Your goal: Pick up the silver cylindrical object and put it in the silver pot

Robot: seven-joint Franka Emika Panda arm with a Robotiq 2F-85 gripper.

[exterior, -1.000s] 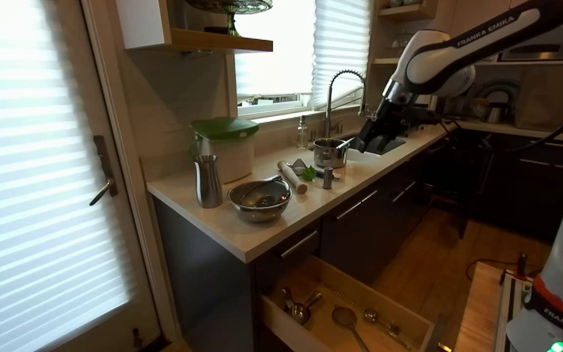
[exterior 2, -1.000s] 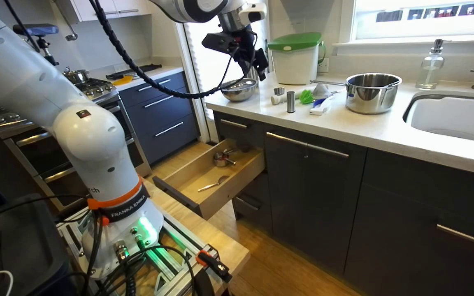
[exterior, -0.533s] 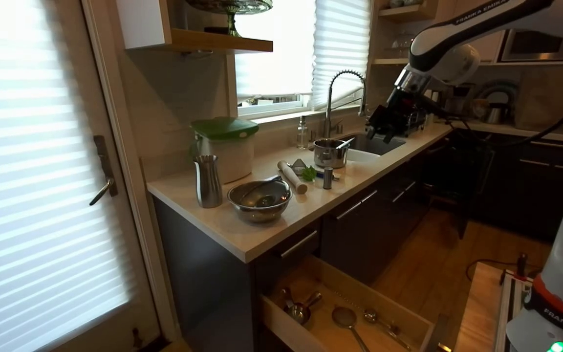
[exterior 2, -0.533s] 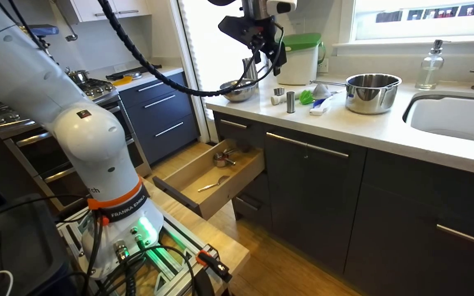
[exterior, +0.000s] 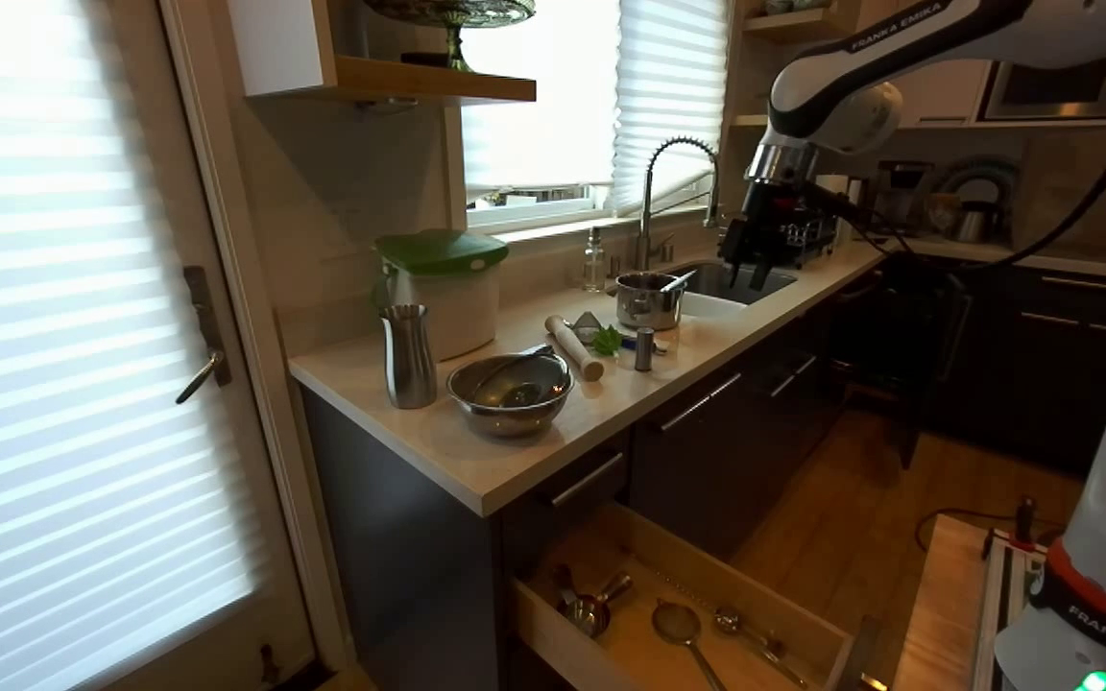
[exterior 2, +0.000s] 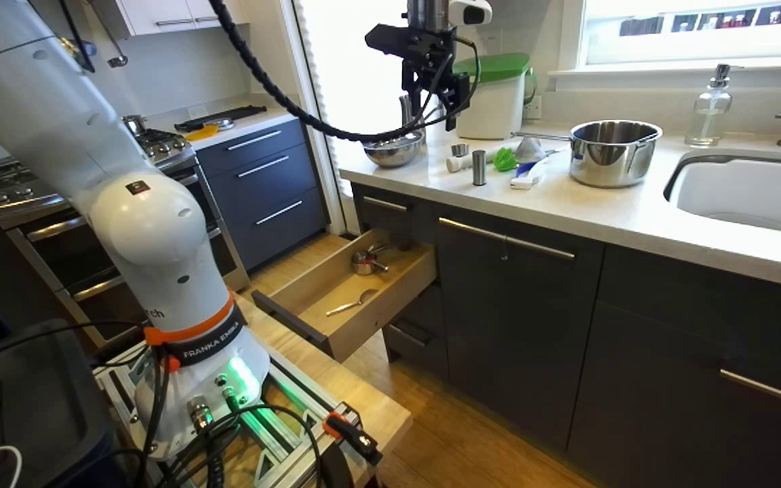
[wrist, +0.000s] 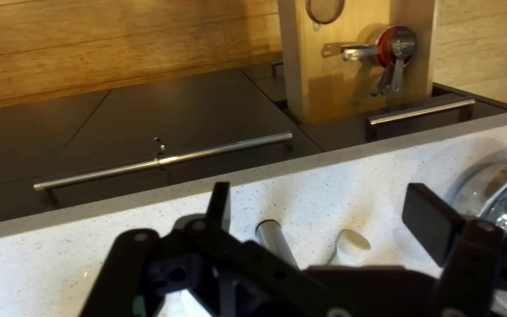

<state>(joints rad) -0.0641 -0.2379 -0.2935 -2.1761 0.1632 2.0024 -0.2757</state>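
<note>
Hand (wrist: 323,209) w/ jaws wide — mid-air

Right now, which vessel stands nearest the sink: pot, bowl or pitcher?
The silver pot, beside the sink; the bowl and pitcher stand farther along the counter.

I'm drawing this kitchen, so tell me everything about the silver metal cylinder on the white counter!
The silver, metal-looking cylinder looks smooth and taller than wide, with no visible handle. It stands upright on the white, speckled counter, near its front edge. Only the counter seems to touch it; the open black gripper hangs higher, not touching. I can't tell if its top is open.
</note>
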